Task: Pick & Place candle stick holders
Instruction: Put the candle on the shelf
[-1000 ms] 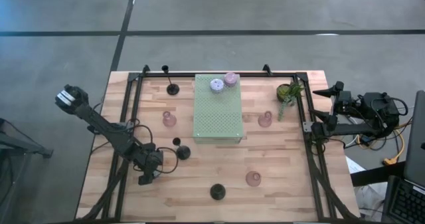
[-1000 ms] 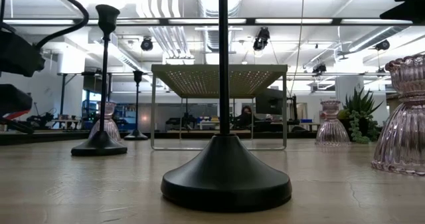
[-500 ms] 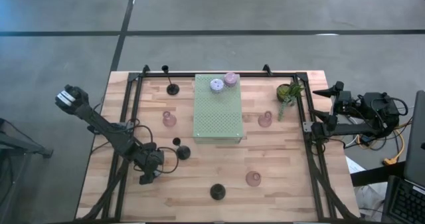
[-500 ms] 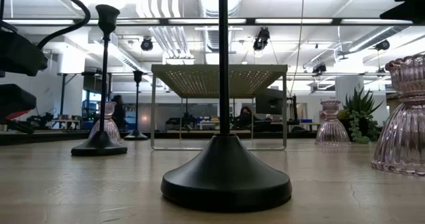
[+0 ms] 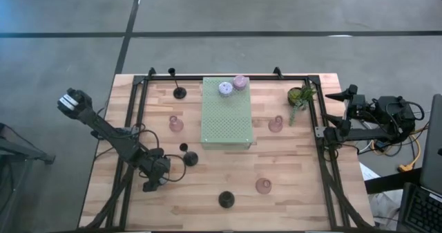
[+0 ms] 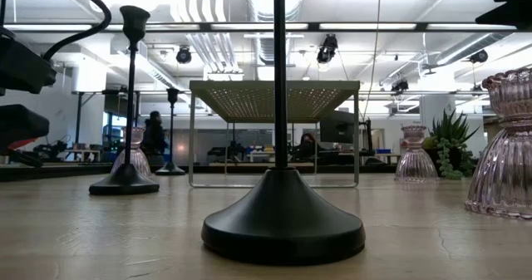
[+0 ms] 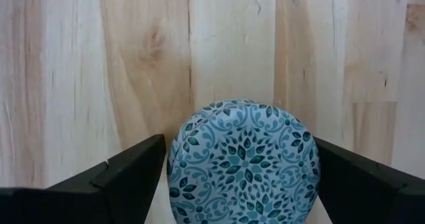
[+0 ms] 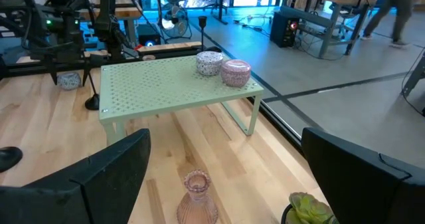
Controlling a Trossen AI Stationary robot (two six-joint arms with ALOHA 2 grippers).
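Note:
My left gripper (image 5: 150, 182) is low over the front left of the table; its fingers (image 7: 126, 177) press both sides of a blue patterned round holder (image 7: 242, 163). That holder is hidden under the gripper in the high view. Black thin-stemmed holders stand at the back left (image 5: 179, 92), beside the left gripper (image 5: 190, 159) and at the front (image 5: 226, 200). Pink glass holders stand left of the mat (image 5: 176, 125), right of it (image 5: 275, 125) and at the front right (image 5: 263, 186). Two lilac round holders (image 5: 225, 88) (image 5: 239, 82) sit on the mat. My right gripper (image 5: 343, 95) waits open past the right edge.
The pale green perforated mat (image 5: 226, 119) stands on legs at mid-table. A small green potted plant (image 5: 299, 96) is at the back right. A black rail frame (image 5: 138, 95) runs along the table's sides. A person (image 6: 153, 135) shows in the room behind.
Neither arm nor any holder has moved. A person in the room behind has walked into view behind the left black holder.

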